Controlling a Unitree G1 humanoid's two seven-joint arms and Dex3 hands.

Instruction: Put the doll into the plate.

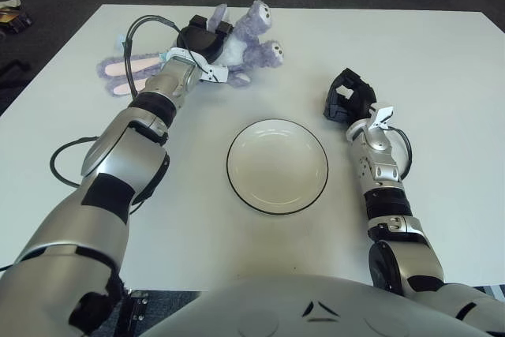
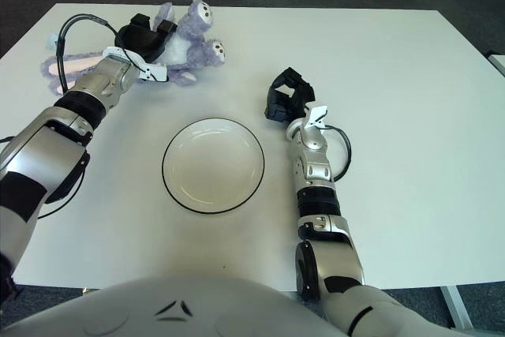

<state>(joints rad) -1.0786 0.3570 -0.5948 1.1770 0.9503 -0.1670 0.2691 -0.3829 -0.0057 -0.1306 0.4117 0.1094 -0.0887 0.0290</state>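
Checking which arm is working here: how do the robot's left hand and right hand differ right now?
The left hand reaches to the table's far left and lies over the purple doll, fingers curled down onto it; the right hand shows right of the plate, curled on nothing. The left arm is stretched out; the right is bent close. Both hands are black.

Left arm: I stretch far forward toward the table's far-left corner.
Left hand (image 1: 203, 39): my fingers are curled down over the doll (image 1: 252, 45), closing on its body.
Right arm: bent, forearm pointing away from me, on the right half of the table.
Right hand (image 1: 349, 96): idle, fingers curled in, holding nothing.
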